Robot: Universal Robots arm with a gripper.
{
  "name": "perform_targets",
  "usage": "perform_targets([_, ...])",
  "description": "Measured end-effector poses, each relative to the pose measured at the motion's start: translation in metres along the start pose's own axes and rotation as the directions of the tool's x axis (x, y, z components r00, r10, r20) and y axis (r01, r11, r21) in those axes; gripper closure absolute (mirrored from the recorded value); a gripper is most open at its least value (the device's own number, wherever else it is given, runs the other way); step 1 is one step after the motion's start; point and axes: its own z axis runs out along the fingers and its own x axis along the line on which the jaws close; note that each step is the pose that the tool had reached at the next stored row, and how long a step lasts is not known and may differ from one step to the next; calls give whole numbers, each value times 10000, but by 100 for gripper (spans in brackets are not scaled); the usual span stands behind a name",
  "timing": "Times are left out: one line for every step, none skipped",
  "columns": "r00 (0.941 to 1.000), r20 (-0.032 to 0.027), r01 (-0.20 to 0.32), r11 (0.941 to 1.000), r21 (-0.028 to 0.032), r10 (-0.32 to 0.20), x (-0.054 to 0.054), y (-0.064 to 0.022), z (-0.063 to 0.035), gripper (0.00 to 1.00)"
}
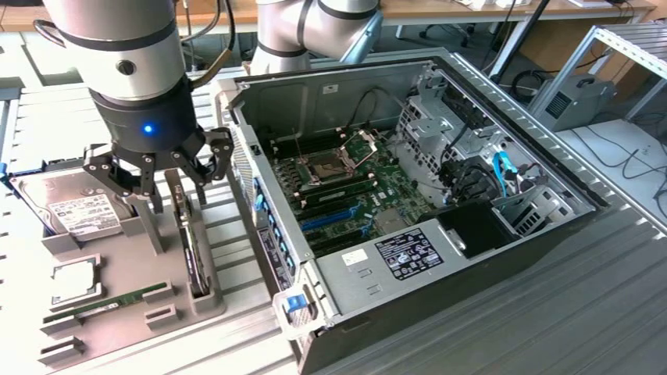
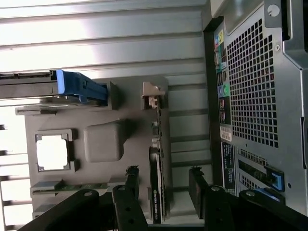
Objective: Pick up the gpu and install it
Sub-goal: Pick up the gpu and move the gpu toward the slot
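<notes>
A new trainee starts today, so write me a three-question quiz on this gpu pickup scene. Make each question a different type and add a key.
1. True or false: the gripper is shut on the gpu.
2. Which part is the open gripper lined up over? A) hard drive B) gpu C) memory stick
3. Fill in: the gpu stands on edge in the gray ____, outside the computer case.
Key: 1 false, it is open; 2 B; 3 tray.
</notes>
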Motion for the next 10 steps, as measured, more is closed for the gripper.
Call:
perform_targets([10000, 1, -1, 10000, -1, 1, 0, -5, 11, 45])
perform_targets([10000, 0, -1, 10000, -1, 1, 0, -8, 19, 45])
perform_targets([10000, 1, -1, 10000, -1, 1, 0, -10, 27, 45])
perform_targets([10000, -1, -1, 10000, 0, 1, 0, -12, 34, 45])
perform_targets([10000, 0, -1, 10000, 0, 1, 0, -14, 42, 45])
perform_targets([10000, 0, -1, 10000, 0, 1, 0, -15, 49, 45])
perform_targets([10000, 0, -1, 10000, 1, 1, 1, -16, 56, 45])
perform_targets([10000, 0, -1, 10000, 2, 1, 1, -17, 63, 45])
perform_targets([10000, 0, 0, 10000, 3, 0, 1, -19, 74, 45])
perform_targets([10000, 1, -1, 10000, 4, 1, 1, -20, 80, 45])
